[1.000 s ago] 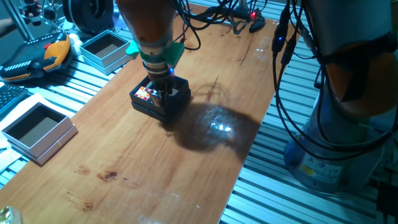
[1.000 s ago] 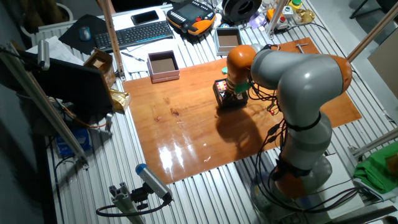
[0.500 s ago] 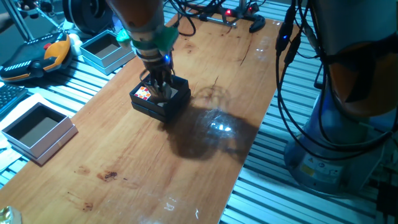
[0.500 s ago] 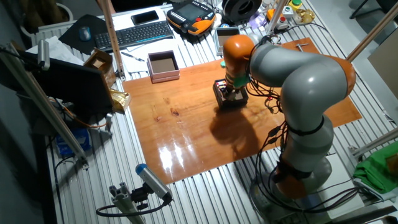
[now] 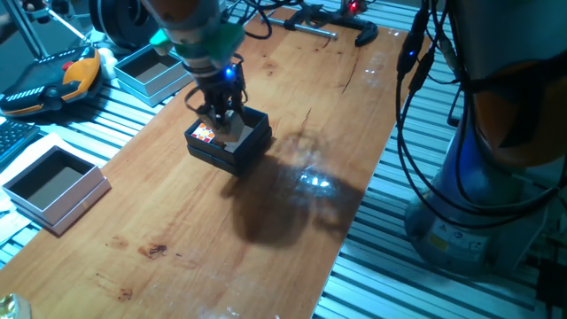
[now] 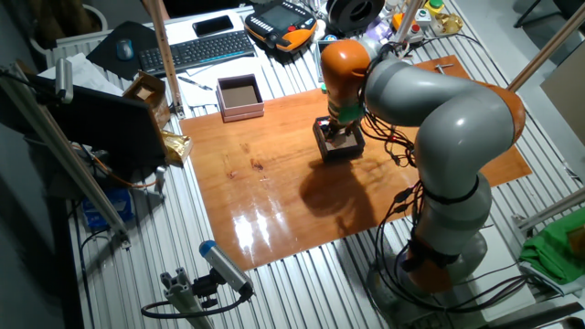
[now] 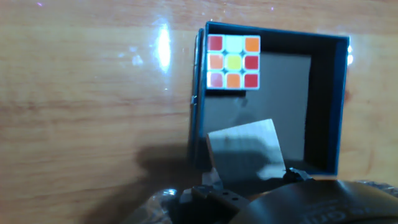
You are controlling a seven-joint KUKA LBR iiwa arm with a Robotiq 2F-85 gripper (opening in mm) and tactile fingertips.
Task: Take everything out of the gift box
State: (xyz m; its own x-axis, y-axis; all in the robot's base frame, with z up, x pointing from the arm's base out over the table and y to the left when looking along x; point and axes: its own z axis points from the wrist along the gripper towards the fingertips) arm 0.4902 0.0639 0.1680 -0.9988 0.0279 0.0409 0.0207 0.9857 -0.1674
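The black gift box point(image 5: 244, 149) stands on the wooden table; it also shows in the other fixed view point(image 6: 339, 147) and in the hand view point(image 7: 324, 99). The multicoloured puzzle cube point(image 7: 233, 62) lies in one corner of the box, also seen in the fixed view point(image 5: 205, 133). My gripper point(image 5: 224, 119) is shut on the plain grey-beige block point(image 7: 244, 148) and holds it tilted, above the box. In the hand view the gripper point(image 7: 249, 177) shows only at the bottom edge. In the other fixed view the gripper point(image 6: 340, 128) and the block show at the box.
Two pale blue-grey open boxes stand at the table's left side, one far point(image 5: 151, 69) and one near point(image 5: 55, 184). An orange pendant point(image 5: 53, 81) lies beyond the edge. Cables point(image 5: 301, 18) lie at the far end. A keyboard point(image 6: 196, 50) and a brown-lined box point(image 6: 240, 97) are behind.
The gripper has shifted a little left and risen out of the box with the grey-beige block between its fingers. The puzzle cube and the box have stayed in place.
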